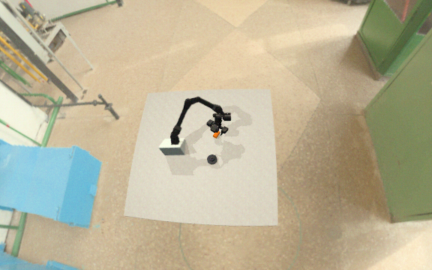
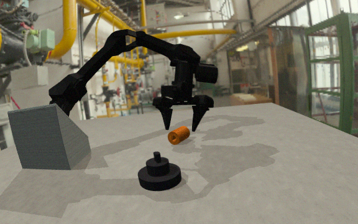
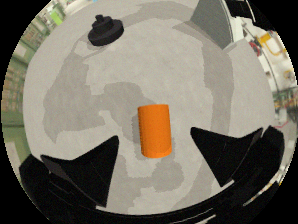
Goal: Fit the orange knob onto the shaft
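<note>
The orange knob (image 1: 216,134) (image 2: 179,135) (image 3: 155,131) lies on its side on the table; the end with its hole faces the exterior view. My gripper (image 2: 180,130) (image 3: 155,135) is open and empty, pointing down above the knob, with its fingertips to either side of it in the wrist view and not touching it. The dark round pedestal (image 1: 211,160) (image 2: 160,180) (image 3: 106,36) stands upright, nearer the exterior camera than the knob. Its short shaft (image 2: 156,157) sticks up from the middle. The shaft's flat side cannot be made out.
The grey block (image 1: 172,149) (image 2: 37,140) (image 3: 212,22) under the arm's base stands on the table (image 1: 201,202) (image 2: 244,199), left of the pedestal in the top and exterior views. The arm arches over from the block to the knob. Shadows of the arm lie around the knob and pedestal.
</note>
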### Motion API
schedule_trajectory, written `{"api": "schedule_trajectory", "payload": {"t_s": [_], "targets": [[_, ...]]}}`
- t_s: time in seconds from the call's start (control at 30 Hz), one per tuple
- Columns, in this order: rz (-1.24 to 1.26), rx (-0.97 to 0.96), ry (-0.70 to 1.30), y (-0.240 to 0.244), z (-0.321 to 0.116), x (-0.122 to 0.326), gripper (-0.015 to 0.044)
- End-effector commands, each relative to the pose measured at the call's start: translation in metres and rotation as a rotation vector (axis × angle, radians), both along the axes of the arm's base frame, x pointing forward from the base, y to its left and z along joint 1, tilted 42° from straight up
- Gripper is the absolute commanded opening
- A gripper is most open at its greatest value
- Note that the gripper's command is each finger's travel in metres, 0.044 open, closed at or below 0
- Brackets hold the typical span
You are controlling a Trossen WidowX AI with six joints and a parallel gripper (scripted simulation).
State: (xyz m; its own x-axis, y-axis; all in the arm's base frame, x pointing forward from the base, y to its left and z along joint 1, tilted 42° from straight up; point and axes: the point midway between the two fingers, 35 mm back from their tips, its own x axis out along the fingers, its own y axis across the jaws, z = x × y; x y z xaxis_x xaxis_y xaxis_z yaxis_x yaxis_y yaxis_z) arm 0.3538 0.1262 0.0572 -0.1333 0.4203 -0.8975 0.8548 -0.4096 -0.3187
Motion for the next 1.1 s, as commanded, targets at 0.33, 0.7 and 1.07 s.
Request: {"api": "schedule_trajectory", "payload": {"t_s": [0.33,0.7,1.07], "targets": [[-0.005,0.005,0.011,0.0134,-0.0167,-0.0004,0.0414],[-0.005,0.005,0.011,0.0134,-0.0167,-0.0004,0.0240],[-0.005,0.005,0.011,0.0134,-0.0167,-0.0004,0.0207]]}}
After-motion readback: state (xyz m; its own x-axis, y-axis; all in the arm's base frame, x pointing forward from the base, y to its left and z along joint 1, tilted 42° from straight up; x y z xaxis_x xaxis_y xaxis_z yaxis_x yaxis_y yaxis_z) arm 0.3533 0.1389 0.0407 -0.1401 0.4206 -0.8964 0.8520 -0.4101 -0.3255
